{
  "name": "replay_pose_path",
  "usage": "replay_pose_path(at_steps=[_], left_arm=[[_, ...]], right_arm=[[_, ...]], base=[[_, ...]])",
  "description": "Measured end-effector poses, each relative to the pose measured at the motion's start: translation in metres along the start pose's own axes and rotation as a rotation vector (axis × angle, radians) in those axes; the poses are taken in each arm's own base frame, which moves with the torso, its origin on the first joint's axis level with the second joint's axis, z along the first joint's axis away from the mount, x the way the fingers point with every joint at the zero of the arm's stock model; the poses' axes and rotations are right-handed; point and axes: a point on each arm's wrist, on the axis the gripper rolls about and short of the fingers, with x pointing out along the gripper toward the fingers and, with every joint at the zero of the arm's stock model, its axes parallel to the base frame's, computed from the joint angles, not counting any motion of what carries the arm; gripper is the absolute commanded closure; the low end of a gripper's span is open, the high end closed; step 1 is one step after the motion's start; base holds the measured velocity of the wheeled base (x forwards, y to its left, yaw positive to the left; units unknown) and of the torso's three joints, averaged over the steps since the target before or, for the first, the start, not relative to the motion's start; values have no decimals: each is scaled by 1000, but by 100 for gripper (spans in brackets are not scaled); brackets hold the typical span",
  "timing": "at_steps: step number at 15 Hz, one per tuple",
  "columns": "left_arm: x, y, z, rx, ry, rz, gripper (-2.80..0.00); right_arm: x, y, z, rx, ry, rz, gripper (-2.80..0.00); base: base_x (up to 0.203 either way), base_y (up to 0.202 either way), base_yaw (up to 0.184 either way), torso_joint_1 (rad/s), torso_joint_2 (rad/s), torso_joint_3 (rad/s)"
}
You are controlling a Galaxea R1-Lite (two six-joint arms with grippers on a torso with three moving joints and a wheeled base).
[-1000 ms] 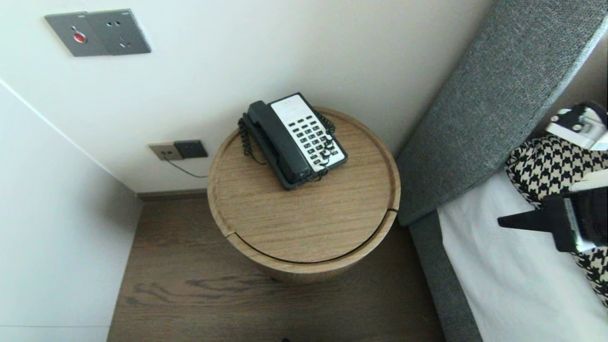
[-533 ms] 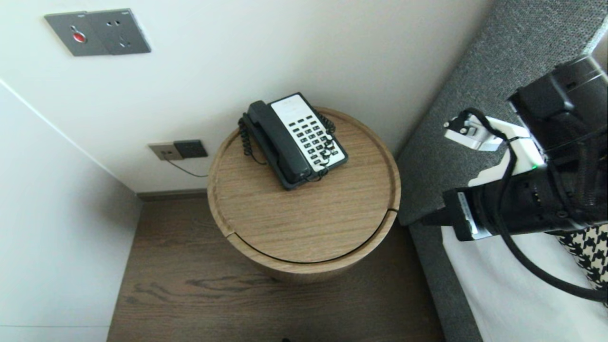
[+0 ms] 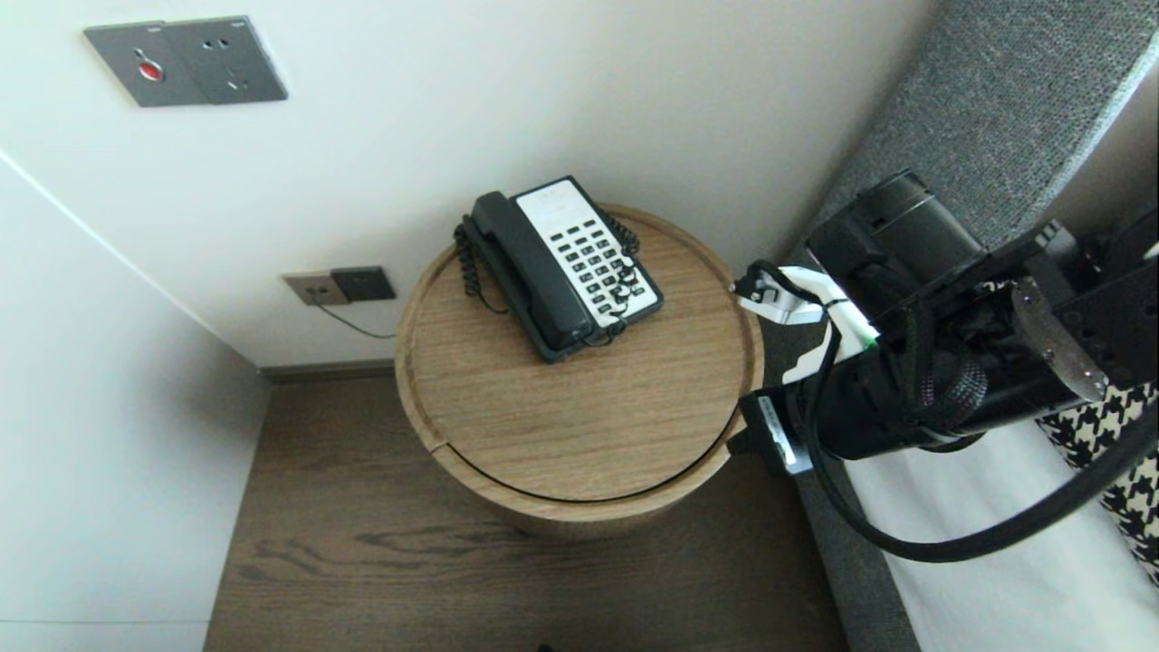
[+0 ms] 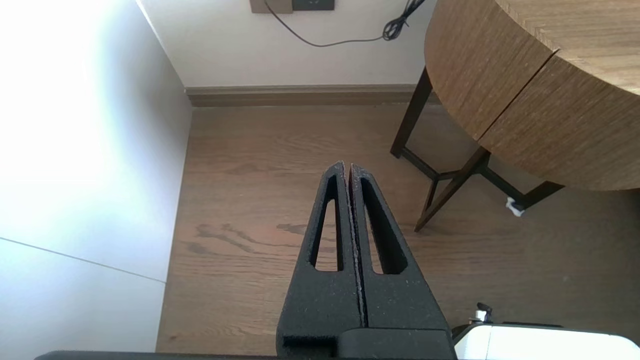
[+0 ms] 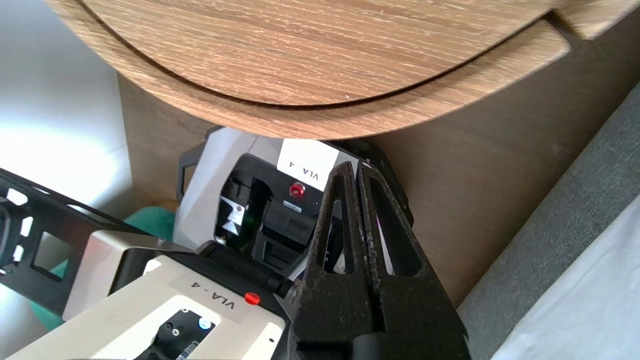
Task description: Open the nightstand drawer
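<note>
— Telephone, where is it?
— On round table, at back near wall socket, I think for its cord; right gripper pressed together beside table edge; left gripper together also, above floor.

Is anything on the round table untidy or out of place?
Only the telephone: it sits askew near the far edge of the round table, and its coiled cord lies tangled across the keypad. The handset rests in its cradle; nothing looks spilled.
</note>
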Motion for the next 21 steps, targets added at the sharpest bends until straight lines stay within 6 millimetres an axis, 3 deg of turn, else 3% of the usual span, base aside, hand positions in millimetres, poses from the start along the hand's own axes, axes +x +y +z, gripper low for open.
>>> replay_pose_path(at_steps=[8, 13, 21], left_arm=[[0, 0, 0, 0, 0, 0, 0], [0, 0, 0, 0, 0, 0, 0], [0, 0, 0, 0, 0, 0, 0]], right_arm=[[29, -4, 3, 7, 58, -40, 0], [45, -3, 16, 10, -26, -37, 0], [54, -8, 12, 14, 9, -54, 0]], base=[[0, 0, 0, 0, 0, 0], [0, 0, 0, 0, 0, 0], [0, 0, 0, 0, 0, 0]])
